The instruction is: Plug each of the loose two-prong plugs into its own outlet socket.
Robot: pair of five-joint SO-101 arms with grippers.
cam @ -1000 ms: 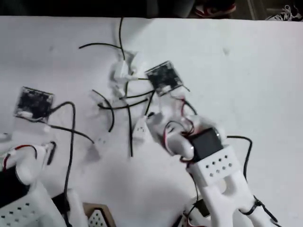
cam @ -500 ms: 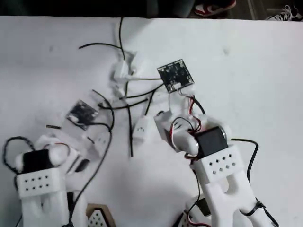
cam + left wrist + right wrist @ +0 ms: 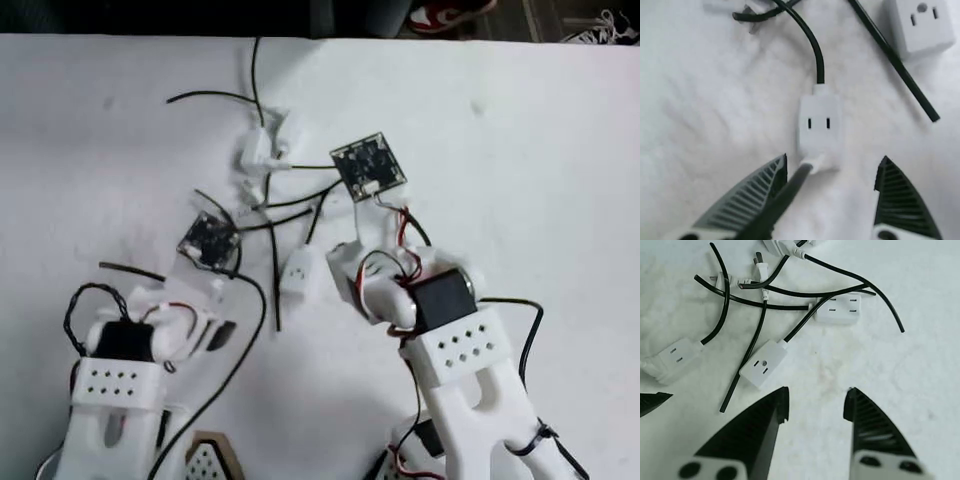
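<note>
A white two-slot socket [image 3: 820,125] on a black cord lies on the table just ahead of my open left gripper [image 3: 834,161], in line with the gap between its fingers. From above, the left gripper [image 3: 215,325] sits left of centre. A three-hole socket [image 3: 764,363] lies ahead of my open right gripper [image 3: 817,390], which holds nothing. That same socket [image 3: 300,272] rests just left of the right gripper [image 3: 340,262]. A double socket [image 3: 840,307] lies farther off. A loose two-prong plug [image 3: 759,262] lies among the crossing cords.
Black cords [image 3: 270,215] cross the table's middle between the arms and a white cluster of plugs and sockets [image 3: 258,150] at the back. The left gripper's finger [image 3: 652,402] shows in the right wrist view. The far right of the table [image 3: 540,150] is bare.
The left arm has swung in from the bottom left toward the centre, bringing its gripper up to the two-slot socket. The right arm has shifted slightly.
</note>
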